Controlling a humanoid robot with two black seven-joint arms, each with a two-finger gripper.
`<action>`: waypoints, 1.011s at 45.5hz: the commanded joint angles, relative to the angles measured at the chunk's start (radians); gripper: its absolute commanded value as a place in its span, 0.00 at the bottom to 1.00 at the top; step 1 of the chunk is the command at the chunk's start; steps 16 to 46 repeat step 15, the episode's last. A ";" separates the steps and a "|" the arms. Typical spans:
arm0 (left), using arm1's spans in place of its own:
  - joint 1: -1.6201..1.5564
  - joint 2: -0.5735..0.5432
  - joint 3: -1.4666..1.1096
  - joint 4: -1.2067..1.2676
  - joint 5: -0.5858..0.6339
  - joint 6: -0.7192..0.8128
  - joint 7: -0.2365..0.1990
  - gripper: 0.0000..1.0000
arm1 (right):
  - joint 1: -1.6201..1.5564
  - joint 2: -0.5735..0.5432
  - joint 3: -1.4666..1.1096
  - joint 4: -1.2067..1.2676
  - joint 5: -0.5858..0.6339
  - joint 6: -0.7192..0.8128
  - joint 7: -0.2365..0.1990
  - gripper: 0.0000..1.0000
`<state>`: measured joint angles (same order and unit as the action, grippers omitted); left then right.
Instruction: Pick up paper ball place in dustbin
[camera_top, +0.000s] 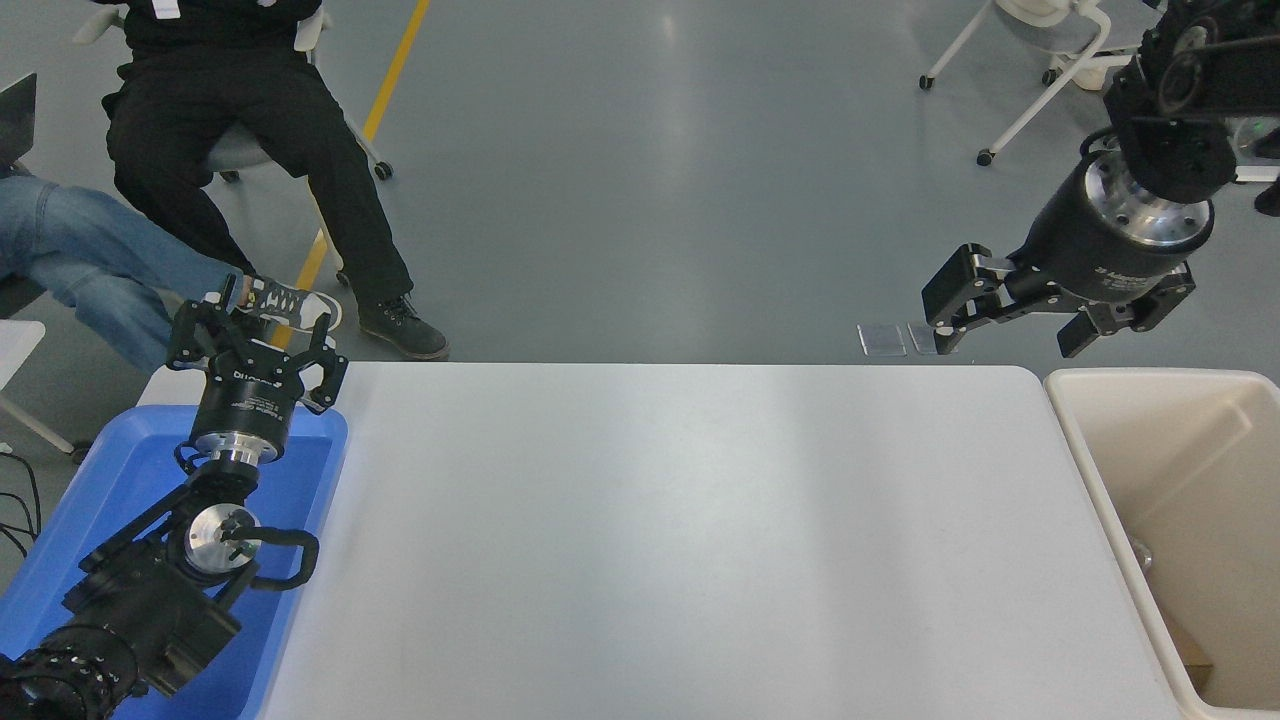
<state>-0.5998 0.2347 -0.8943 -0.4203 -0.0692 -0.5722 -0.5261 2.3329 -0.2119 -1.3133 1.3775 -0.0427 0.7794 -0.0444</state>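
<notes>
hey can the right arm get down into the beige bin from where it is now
Probably yes. The right gripper hangs open in the air just beyond the dustbin's far left corner, and the bin's top is uncovered with nothing between them. No paper ball shows on the white table.

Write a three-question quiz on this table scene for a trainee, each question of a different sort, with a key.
1. True or false: the right gripper holds a paper ball.
2. Multiple choice: the left gripper is parked over
A. the blue tray
B. the dustbin
C. the middle of the white table
3. Fill in: the right gripper hangs above the dustbin's far ____ corner.

Key
1. False: its fingers are spread with nothing between them, and no paper ball shows on the table.
2. A: at the tray's far end.
3. Left: it is raised above the rim, not down inside the bin.
</notes>
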 joint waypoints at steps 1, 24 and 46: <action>0.000 0.002 0.000 0.000 0.000 0.000 0.000 0.99 | 0.003 0.034 0.006 0.005 -0.002 0.006 0.000 1.00; 0.000 0.002 0.000 0.000 0.000 -0.002 0.000 0.99 | 0.045 0.025 0.043 -0.003 -0.002 0.006 0.000 1.00; 0.000 0.002 0.000 0.000 0.000 -0.002 0.000 0.99 | 0.045 0.025 0.043 -0.003 -0.002 0.006 0.000 1.00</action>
